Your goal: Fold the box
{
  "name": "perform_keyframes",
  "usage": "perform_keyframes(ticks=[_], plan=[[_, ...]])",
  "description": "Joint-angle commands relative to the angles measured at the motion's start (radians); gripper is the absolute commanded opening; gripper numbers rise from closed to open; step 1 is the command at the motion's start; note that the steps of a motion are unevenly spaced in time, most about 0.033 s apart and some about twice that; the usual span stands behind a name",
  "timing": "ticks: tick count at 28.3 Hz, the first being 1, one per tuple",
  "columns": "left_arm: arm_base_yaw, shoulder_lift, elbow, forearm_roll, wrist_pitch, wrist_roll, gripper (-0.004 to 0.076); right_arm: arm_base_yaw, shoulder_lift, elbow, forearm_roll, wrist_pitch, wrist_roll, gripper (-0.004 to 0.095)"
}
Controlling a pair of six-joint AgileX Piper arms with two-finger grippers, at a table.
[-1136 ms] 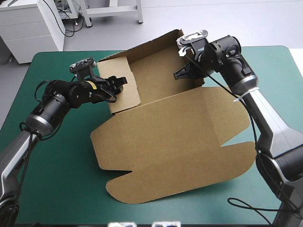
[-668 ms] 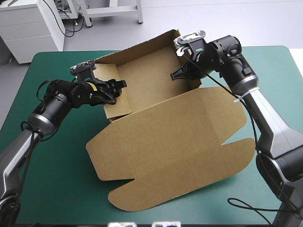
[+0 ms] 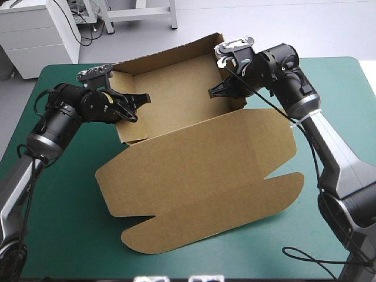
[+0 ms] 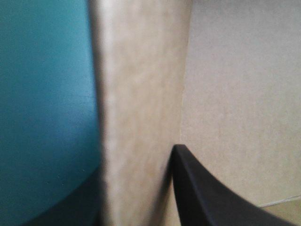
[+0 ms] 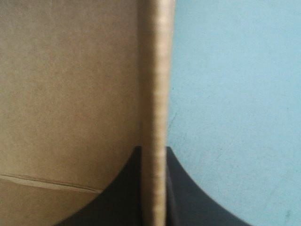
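Brown box (image 3: 200, 176) is held up mid-table (image 3: 59, 223) above the teal-green cover, with its back wall and both side walls raised at the far end and the wide lid panel extending toward the near edge. Left pincer (image 3: 140, 99) is clenched on the left side wall, the board edge pinched between its black fingers. Right pincer (image 3: 214, 92) grips the right side wall the same way, fingers all but closed on the board.
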Motion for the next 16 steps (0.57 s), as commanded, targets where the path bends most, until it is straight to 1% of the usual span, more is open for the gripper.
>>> perform_keyframes(ticks=[1,2,7,10,14,16], plan=[[-0.005,-0.041,-0.042,-0.032,-0.037,0.056,-0.0006,-0.004,-0.06,-0.032,-0.042,-0.057,0.01,-0.0012],[-0.005,-0.041,-0.043,-0.032,-0.032,0.097,-0.0006,-0.004,-0.06,-0.032,-0.07,-0.044,0.025,-0.0012],[-0.005,-0.019,-0.08,-0.032,0.015,0.158,-0.0006,-0.008,-0.048,-0.032,-0.125,-0.027,0.063,-0.0014],[-0.005,0.033,-0.136,-0.032,0.066,0.187,-0.0006,-0.021,-0.031,-0.03,-0.127,-0.008,0.079,-0.0014],[-0.005,0.143,-0.239,-0.032,0.154,0.204,-0.0006,-0.049,0.027,-0.03,-0.122,0.068,0.089,-0.0014],[-0.005,0.194,-0.288,-0.032,0.195,0.209,-0.0006,-0.06,0.053,-0.024,-0.113,0.079,0.093,-0.0014]])
